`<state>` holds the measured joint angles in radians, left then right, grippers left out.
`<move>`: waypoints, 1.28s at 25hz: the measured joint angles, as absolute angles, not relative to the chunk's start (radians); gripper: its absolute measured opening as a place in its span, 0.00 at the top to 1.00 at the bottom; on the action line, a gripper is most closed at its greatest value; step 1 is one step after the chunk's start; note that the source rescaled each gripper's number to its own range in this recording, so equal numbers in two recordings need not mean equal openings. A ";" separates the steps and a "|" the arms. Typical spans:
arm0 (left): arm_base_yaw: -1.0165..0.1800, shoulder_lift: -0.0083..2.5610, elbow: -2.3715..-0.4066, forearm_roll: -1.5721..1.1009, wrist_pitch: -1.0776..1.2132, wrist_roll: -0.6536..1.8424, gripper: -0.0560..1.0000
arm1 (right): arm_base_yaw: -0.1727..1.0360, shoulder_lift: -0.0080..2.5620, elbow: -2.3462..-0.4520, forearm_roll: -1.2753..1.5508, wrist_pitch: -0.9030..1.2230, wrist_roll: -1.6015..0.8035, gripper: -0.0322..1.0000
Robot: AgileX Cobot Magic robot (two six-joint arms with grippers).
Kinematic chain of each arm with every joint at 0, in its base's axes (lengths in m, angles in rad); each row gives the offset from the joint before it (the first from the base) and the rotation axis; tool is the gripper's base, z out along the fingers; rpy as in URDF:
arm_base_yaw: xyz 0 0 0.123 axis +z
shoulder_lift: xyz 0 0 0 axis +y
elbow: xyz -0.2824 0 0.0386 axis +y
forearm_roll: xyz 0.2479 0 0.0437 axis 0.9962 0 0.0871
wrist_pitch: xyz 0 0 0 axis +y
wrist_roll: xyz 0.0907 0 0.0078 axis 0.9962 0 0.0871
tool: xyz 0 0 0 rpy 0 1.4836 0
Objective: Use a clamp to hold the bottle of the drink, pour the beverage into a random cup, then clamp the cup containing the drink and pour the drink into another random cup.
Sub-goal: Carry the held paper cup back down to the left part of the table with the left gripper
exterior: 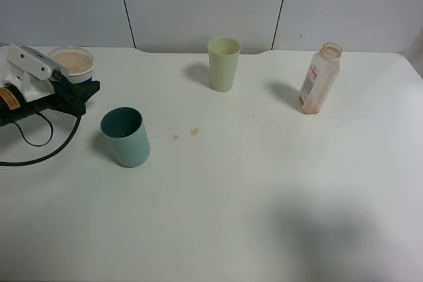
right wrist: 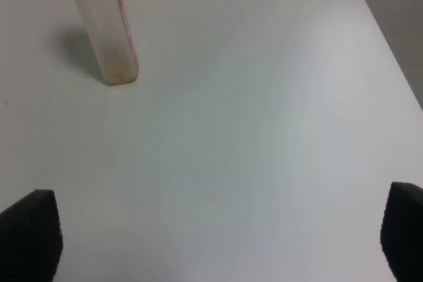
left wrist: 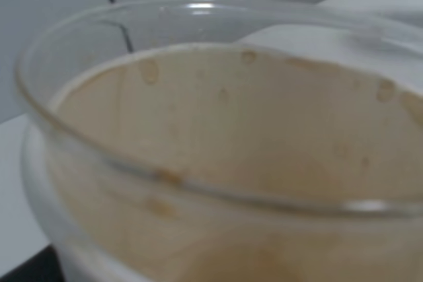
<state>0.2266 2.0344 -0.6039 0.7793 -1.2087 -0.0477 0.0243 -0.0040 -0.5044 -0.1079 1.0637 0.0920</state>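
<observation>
Table (exterior: 264, 203) of plain white carries four vessels. At the far left, the left gripper (exterior: 84, 90) lies low beside the blue-banded paper cup (exterior: 74, 64), its black jaws at the cup's side. The left wrist view is filled by that cup's brown-stained inside (left wrist: 231, 130); it is too blurred to say whether brown beverage stands at the bottom. A black cable (exterior: 33, 150) loops over the tabletop from the gripper's white housing. Just beside the gripper stands the teal tumbler (exterior: 125, 137), upright, apart from the paper cup. The pale yellow-green tumbler (exterior: 223, 64) stands upright at the far middle. The clear bottle (exterior: 318, 78), uncapped, stands upright at the far right. Two small brown spots (exterior: 186, 134) mark the table near the teal tumbler. The right gripper's jaws (right wrist: 211, 236) are spread wide, holding nothing, well apart from the bottle (right wrist: 106, 28).
</observation>
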 joint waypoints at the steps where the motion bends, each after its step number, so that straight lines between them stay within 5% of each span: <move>1: 0.222 2.040 -0.612 0.776 -1.209 -0.048 0.94 | 0.024 -0.004 -0.504 -0.108 1.064 0.092 0.00; 32: 0.149 2.065 -0.669 0.742 -1.209 -0.071 0.94 | 0.024 -0.004 -0.504 -0.108 1.064 0.092 0.00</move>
